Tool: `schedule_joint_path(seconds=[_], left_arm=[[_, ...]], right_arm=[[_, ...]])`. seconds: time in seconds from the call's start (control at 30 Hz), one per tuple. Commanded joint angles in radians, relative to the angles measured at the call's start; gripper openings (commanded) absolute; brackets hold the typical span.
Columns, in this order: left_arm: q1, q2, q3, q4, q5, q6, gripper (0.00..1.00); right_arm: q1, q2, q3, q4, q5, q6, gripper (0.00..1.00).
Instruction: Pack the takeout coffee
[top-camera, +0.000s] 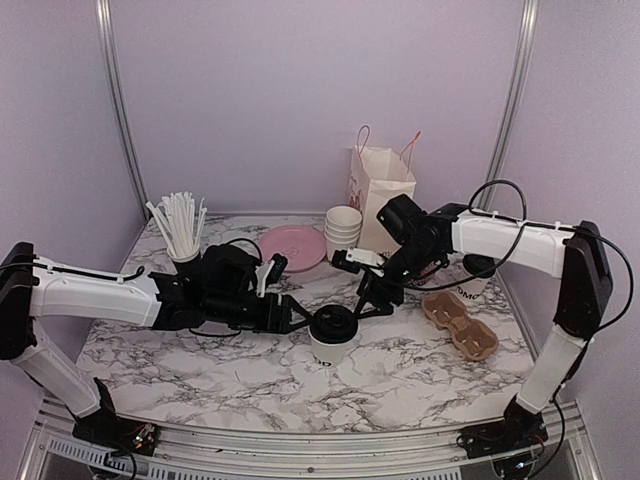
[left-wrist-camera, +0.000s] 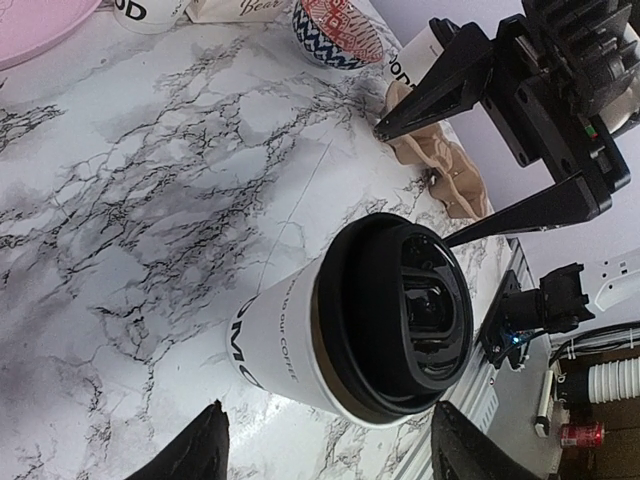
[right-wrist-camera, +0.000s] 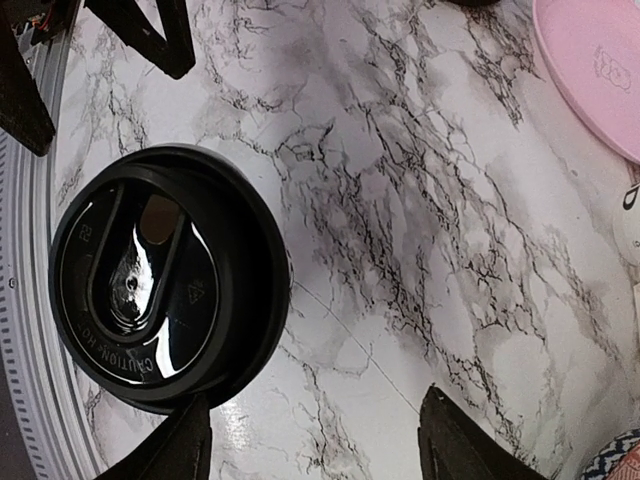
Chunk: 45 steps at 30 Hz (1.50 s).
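A takeout coffee (top-camera: 333, 336), a white cup with a black dome lid, stands upright at the table's front middle. In the left wrist view the same cup (left-wrist-camera: 300, 340) sits just ahead of my left gripper (left-wrist-camera: 335, 450), whose fingers stand open to either side without touching it. My left gripper (top-camera: 296, 320) is at the cup's left. My right gripper (top-camera: 368, 305) hovers just behind and right of the cup; it (right-wrist-camera: 320, 445) is open over bare marble, with the lid (right-wrist-camera: 165, 280) beside one finger. A second takeout coffee (top-camera: 478, 282) stands at the right, partly hidden by the right arm.
A brown cardboard cup carrier (top-camera: 460, 322) lies right of the cup. At the back stand a paper bag (top-camera: 378, 188), stacked lidless cups (top-camera: 343, 232), a pink plate (top-camera: 292, 247) and a black cup of straws (top-camera: 180, 235). A patterned bowl (left-wrist-camera: 335, 30) sits near the bag.
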Motion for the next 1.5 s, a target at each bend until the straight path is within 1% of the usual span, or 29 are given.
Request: schedule_joint_path(seconds=[0.0,0.63,0.83,0.97,1.1,1.2,1.33,1.47], left_arm=[[-0.004,0.01,0.017,0.018,0.0,0.003,0.7],[-0.004,0.025,0.021,0.01,-0.015,0.006,0.7],[-0.005,0.034,0.027,0.007,-0.023,0.007,0.7],[-0.004,0.053,0.052,-0.002,-0.038,0.009,0.68],[-0.004,0.042,0.081,0.002,-0.034,0.01,0.67],[-0.004,0.049,0.099,0.004,-0.025,0.011,0.67],[-0.004,0.098,0.12,-0.002,-0.01,0.013,0.66],[-0.004,0.124,0.11,0.002,0.007,0.002,0.62]], right_arm=[[0.017,0.018,0.049,0.002,0.022,0.002,0.68],[0.065,0.037,0.079,-0.017,0.04,0.004,0.68],[0.065,0.029,0.08,-0.021,0.062,0.008,0.68],[0.045,0.005,0.075,-0.028,0.069,0.014,0.69],[-0.006,-0.046,0.058,-0.031,-0.009,0.02,0.71],[-0.055,-0.07,0.015,0.009,-0.148,0.071,0.72],[-0.064,-0.023,-0.022,0.002,-0.294,0.094,0.72],[-0.062,0.041,-0.037,-0.006,-0.4,0.099,0.71]])
